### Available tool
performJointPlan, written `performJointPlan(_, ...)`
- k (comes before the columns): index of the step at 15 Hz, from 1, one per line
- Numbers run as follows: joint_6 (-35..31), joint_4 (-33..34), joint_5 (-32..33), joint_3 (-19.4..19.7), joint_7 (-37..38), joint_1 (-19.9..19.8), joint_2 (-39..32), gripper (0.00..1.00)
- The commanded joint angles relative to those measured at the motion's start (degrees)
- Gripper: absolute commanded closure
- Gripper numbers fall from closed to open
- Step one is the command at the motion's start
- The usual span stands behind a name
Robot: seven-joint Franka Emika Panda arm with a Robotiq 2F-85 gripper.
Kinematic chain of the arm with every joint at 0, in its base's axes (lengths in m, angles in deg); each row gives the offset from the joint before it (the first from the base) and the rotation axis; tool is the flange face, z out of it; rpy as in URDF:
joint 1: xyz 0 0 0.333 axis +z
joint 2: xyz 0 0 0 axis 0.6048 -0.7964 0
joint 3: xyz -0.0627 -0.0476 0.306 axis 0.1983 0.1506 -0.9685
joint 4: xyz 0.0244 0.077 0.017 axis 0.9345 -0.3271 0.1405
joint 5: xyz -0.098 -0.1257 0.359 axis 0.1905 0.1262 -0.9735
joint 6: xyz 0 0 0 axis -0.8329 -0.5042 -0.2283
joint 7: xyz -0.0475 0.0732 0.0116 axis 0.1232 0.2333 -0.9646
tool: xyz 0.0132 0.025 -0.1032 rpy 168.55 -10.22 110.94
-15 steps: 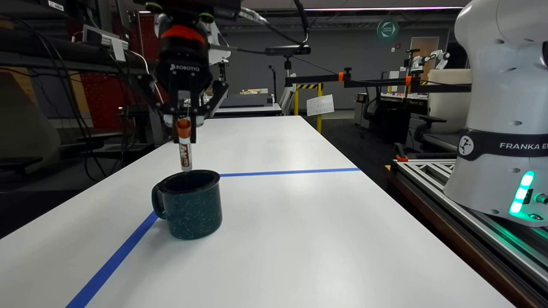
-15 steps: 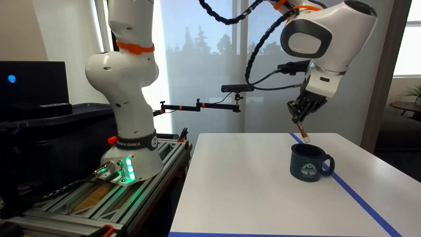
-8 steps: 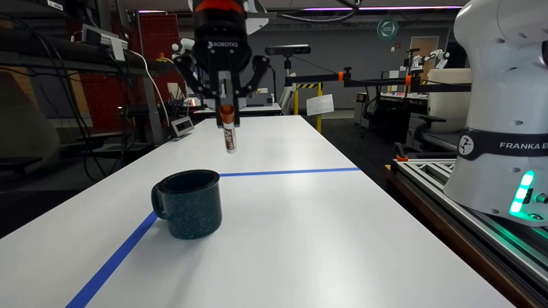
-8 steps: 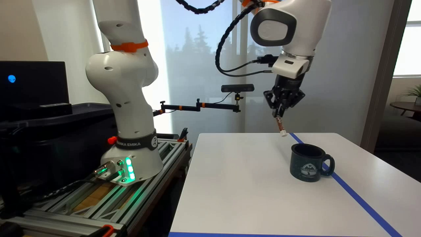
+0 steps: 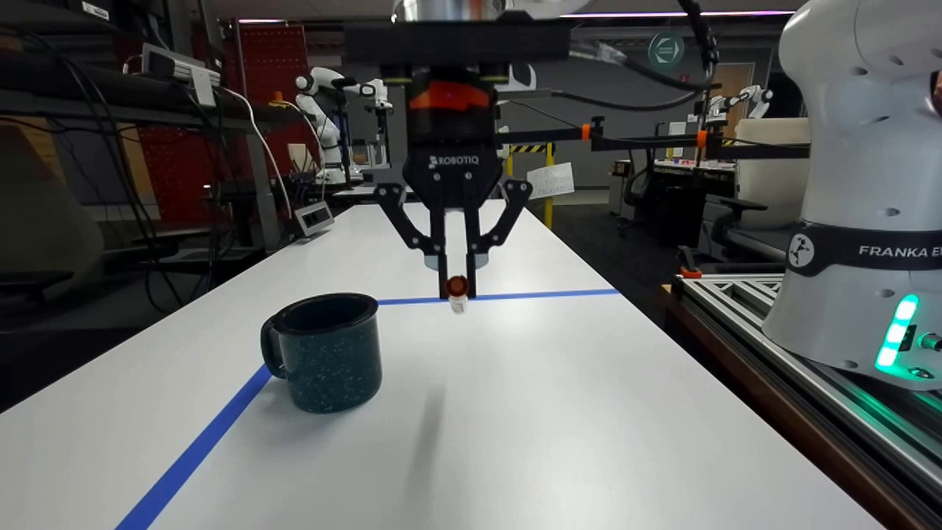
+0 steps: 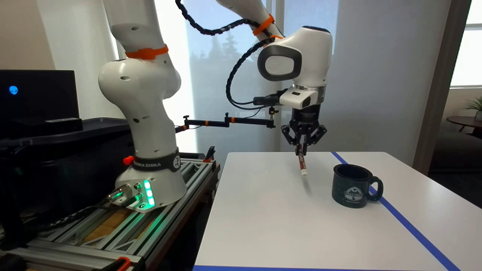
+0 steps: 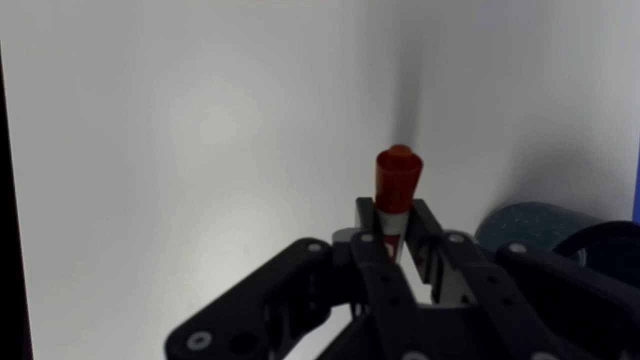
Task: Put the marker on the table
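One marker (tilted) in hand above table.

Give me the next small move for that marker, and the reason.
I'd probably lower the gripper a little, without releasing yet. It grips the red-orange-capped marker, whose white lower end hangs above the white tabletop: in an exterior view the marker's shadow falls apart from it. The speckled mug stands off to one side, so it seems out of the way.
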State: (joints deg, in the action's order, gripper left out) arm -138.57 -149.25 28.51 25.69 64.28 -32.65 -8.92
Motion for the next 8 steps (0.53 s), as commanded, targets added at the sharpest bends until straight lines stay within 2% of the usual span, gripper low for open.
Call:
performJointPlan(1,-7.4,-3.6,5.1,-1.0,6.4,0.4,-2.3,0.95)
performJointPlan(4,-11.8,-3.9,8.2,-0.4,7.0,0.7,-6.8,0.95)
performJointPlan(8,-16.9,-2.1,7.7,0.8,2.4,1.2,-13.6,0.95)
